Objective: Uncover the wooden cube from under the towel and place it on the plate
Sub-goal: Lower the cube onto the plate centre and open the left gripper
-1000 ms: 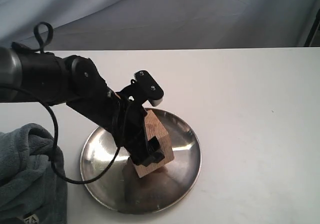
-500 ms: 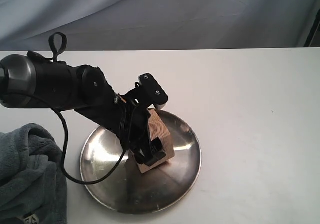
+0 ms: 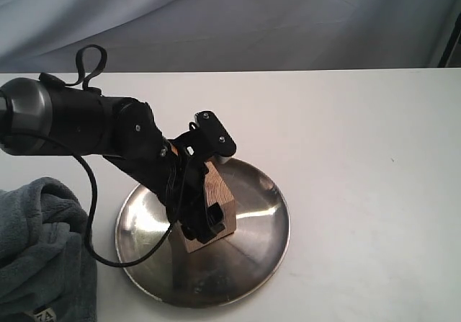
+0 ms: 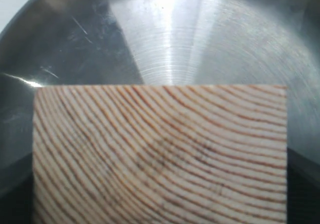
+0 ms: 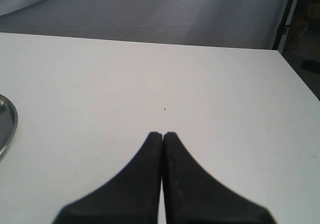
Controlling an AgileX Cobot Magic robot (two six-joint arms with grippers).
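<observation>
Left jaws clamp the half-hidden wooden cube (image 3: pixel 225 198) on the plate (image 3: pixel 265 222); right jaws together.

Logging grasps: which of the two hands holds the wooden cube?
The left hand, gripping the wooden cube over the plate; the right hand is shut, empty, over the table.

I find bright, even lighting. Glare streaks the plate (image 4: pixel 170 38) at upper centre; the wooden cube (image 4: pixel 160 154) looks slightly soft close-up. Shadows faint.

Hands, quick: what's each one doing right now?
Left hand: closed on the wooden cube, over the plate.
Right hand: closed, holding nothing.
</observation>
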